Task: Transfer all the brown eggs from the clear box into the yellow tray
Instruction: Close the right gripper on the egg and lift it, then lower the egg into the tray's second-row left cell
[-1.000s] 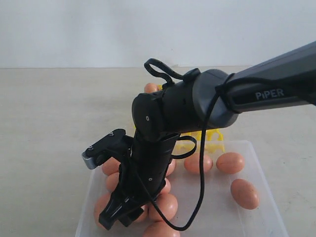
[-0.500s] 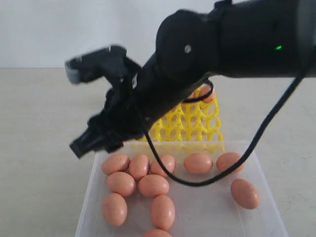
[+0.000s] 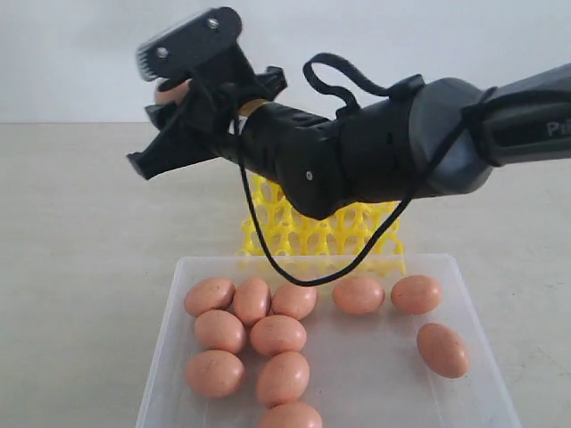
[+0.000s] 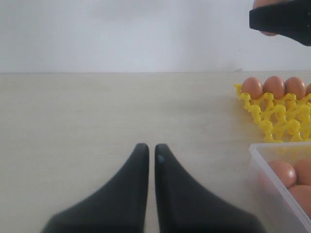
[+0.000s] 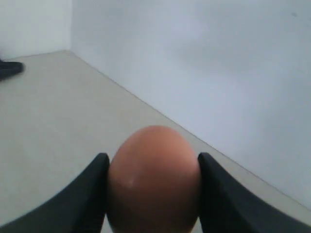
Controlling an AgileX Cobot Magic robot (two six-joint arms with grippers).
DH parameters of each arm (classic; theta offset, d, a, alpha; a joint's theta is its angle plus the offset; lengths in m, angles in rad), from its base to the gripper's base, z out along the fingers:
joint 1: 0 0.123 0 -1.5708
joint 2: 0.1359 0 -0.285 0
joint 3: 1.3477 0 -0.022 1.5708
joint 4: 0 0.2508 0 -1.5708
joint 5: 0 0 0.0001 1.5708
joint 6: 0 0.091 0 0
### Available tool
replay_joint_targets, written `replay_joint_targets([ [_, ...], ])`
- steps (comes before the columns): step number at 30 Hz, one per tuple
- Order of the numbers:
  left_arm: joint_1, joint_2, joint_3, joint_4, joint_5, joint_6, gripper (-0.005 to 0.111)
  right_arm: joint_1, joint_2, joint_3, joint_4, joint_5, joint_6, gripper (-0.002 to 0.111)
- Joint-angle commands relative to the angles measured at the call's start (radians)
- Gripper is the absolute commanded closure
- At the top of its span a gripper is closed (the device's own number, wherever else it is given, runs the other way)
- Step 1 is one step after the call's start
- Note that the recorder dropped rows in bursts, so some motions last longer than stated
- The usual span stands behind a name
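My right gripper (image 5: pixel 152 159) is shut on a brown egg (image 5: pixel 153 179), one finger on each side of it. In the exterior view that egg (image 3: pixel 169 90) shows high at the left, above the table and left of the yellow tray (image 3: pixel 312 230). Several brown eggs (image 3: pixel 277 334) lie in the clear box (image 3: pixel 171 303) at the front. In the left wrist view, four eggs (image 4: pixel 274 87) sit in the tray's far row. My left gripper (image 4: pixel 148 148) is held well above bare table, shut and empty, beside the box.
The right arm (image 3: pixel 375 152) stretches across above the tray and hides its far part. A pale wall stands behind the table. Bare tabletop (image 3: pixel 80 232) lies left of the box and tray.
My right gripper has come up out of the clear box with an egg and swung up and to the left. The eggs left in the box now show uncovered.
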Motion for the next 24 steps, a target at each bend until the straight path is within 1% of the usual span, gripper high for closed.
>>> replay_joint_targets([
  [1,-0.009,-0.002,0.004,-0.001,-0.001,0.003,0.103,-0.114,0.068,0.007,0.057,-0.079,-0.008,0.108],
  [3,-0.009,-0.002,0.004,-0.001,-0.001,0.003,0.103,-0.144,0.096,0.007,-0.032,-0.069,-0.003,0.108],
  [9,-0.009,-0.002,0.004,-0.001,-0.001,0.003,0.103,-0.18,0.19,0.007,-0.094,-0.088,0.036,0.108],
  [11,-0.009,-0.002,0.004,-0.001,-0.001,0.003,0.103,-0.182,0.221,0.007,-0.143,-0.105,0.043,0.108],
  [16,-0.009,-0.002,0.004,-0.001,-0.001,0.003,0.103,-0.184,0.296,0.007,-0.146,-0.195,0.04,0.108],
  [19,-0.009,-0.002,0.004,-0.001,-0.001,0.003,0.103,-0.184,0.316,0.007,-0.144,-0.184,0.014,0.108],
  [21,-0.009,-0.002,0.004,-0.001,-0.001,0.003,0.103,-0.184,0.318,0.007,-0.119,-0.184,-0.017,0.108],
  [24,-0.009,-0.002,0.004,-0.001,-0.001,0.003,0.103,-0.184,0.318,0.007,-0.018,-0.207,-0.097,0.108],
])
